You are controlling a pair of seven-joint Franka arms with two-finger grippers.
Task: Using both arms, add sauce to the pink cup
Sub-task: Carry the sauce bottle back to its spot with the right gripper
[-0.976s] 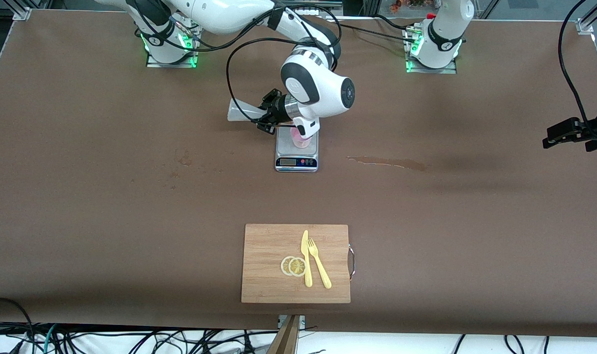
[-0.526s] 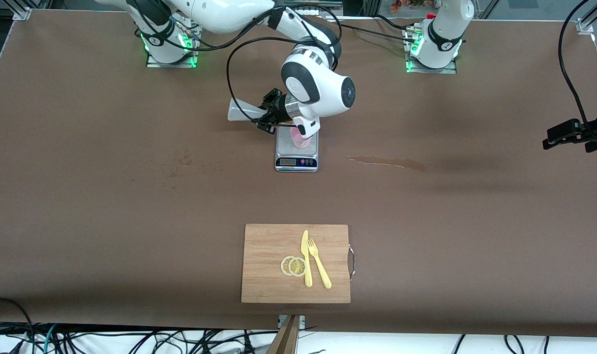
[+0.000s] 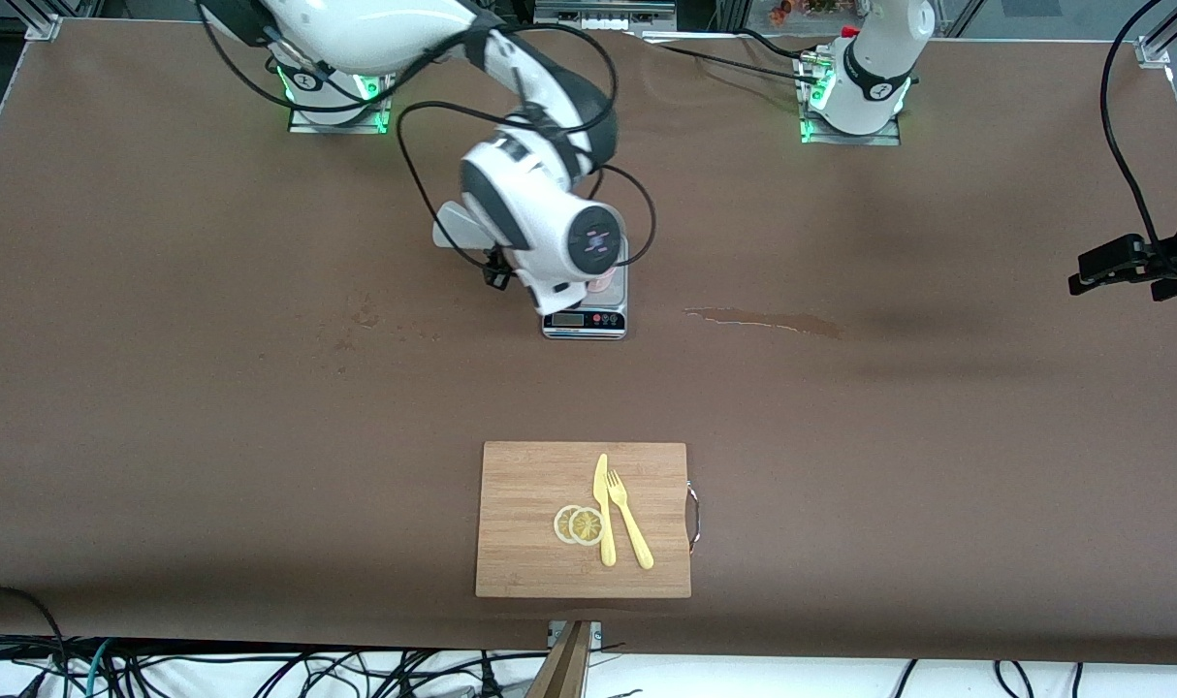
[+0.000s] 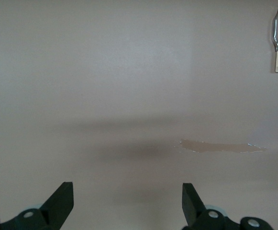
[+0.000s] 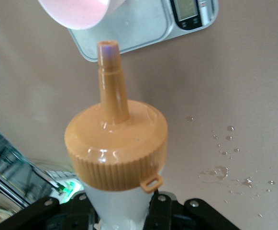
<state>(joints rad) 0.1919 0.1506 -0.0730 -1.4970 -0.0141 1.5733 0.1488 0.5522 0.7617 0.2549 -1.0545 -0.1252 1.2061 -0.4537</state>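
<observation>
The sauce bottle (image 5: 116, 148), whitish with an orange nozzle cap, is held by its body in my right gripper (image 5: 122, 211), which is shut on it. Its nozzle (image 5: 111, 72) points at the scale plate just beside the rim of the pink cup (image 5: 79, 9). In the front view only the bottle's base (image 3: 458, 230) sticks out from my right wrist, which covers nearly all of the pink cup (image 3: 603, 284) on the scale (image 3: 586, 318). My left gripper (image 3: 1131, 267) waits open and holds nothing at the left arm's end of the table, high over bare table (image 4: 127, 201).
A wet streak (image 3: 763, 321) lies on the table beside the scale, toward the left arm's end. Small drops (image 5: 220, 170) dot the table near the scale. A wooden cutting board (image 3: 521, 485) with a yellow knife, a fork and lemon slices lies nearer the front camera.
My right wrist has swung toward the front camera with the bottle and now covers the cup. The left arm has not moved.
</observation>
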